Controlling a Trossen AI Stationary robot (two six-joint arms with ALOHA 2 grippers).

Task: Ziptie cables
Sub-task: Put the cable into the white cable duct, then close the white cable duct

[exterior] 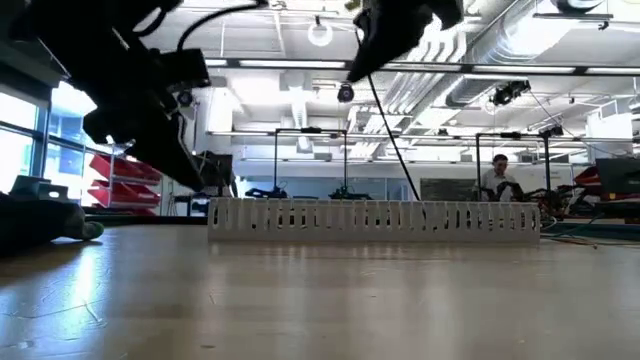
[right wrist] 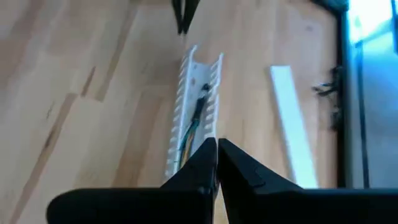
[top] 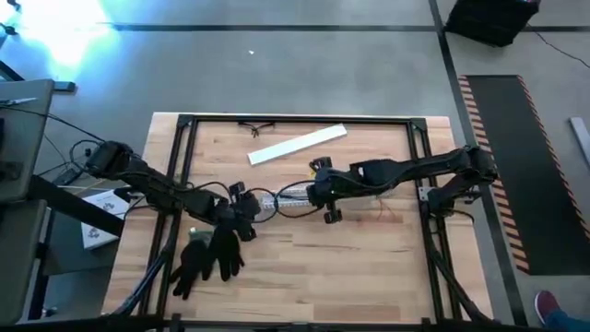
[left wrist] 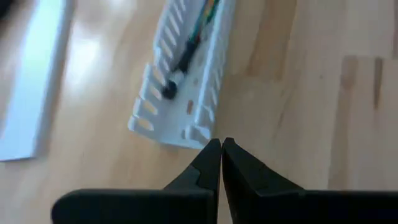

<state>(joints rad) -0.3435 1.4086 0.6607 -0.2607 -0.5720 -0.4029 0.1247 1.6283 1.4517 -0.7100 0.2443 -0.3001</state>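
A long white slotted channel (top: 288, 199) lies on the wooden table between my two grippers, its open side up. The cables (left wrist: 200, 28), thin green, yellow and dark wires, lie lengthwise inside it (right wrist: 189, 134), with a dark end (left wrist: 169, 91) near the channel's left end. My left gripper (left wrist: 221, 147) is shut and empty, above the table just off that end (top: 258, 207). My right gripper (right wrist: 216, 147) is shut and empty over the channel's middle. In the low view only the right arm hangs well above the channel (exterior: 375, 218).
A flat white strip (top: 297, 145) lies slanted on the far side of the channel. A pair of black gloves (top: 207, 255) lies near the front left. A small dark object (top: 258, 126) sits at the far edge. A person (exterior: 497, 175) is in the room beyond.
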